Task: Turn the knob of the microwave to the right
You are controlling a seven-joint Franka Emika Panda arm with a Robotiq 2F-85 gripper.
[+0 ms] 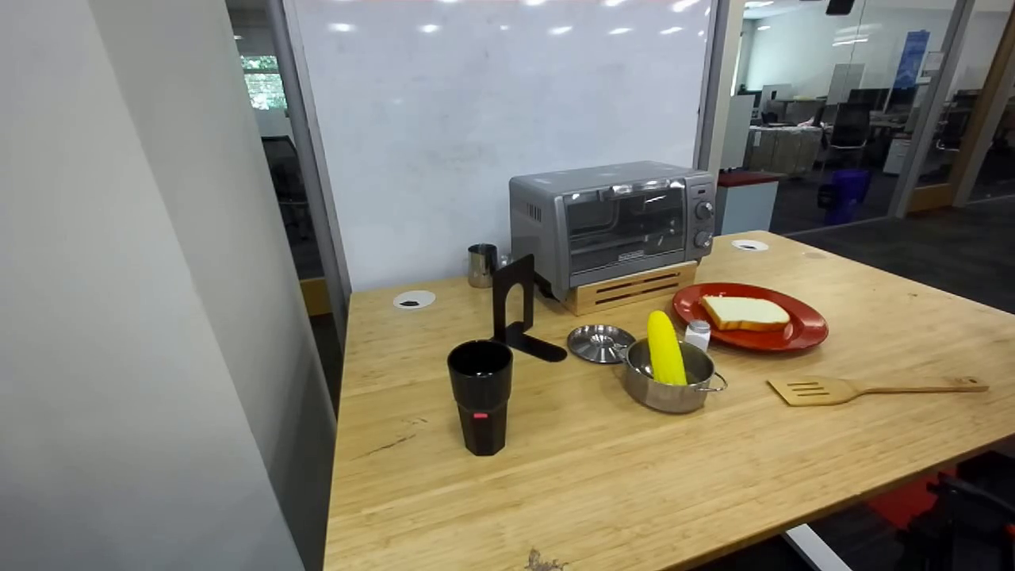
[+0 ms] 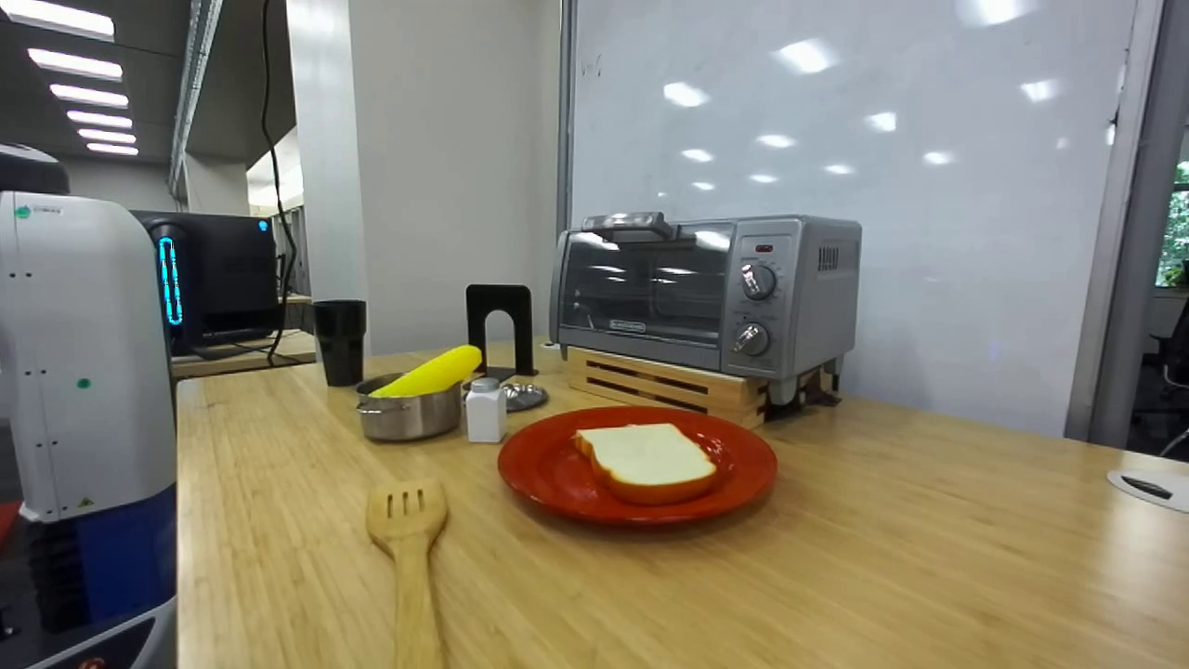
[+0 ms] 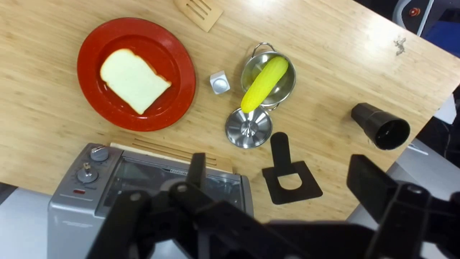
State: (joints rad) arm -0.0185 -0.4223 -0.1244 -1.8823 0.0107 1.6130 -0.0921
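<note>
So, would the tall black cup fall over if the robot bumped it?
The black cup probably could tip, because it stands tall on a base narrower than its rim. Once down, it might not roll smoothly, since its lower part looks flat-sided. Its shiny surface may be a little slippery to grip.

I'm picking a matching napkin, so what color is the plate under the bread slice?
The plate is red; it shows best in the wrist view.

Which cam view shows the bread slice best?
Wrist view: looks down on the bread slice, whole outline unobstructed. Both exterior views catch it at a slant, foreshortened, with the near crust showing.
</note>
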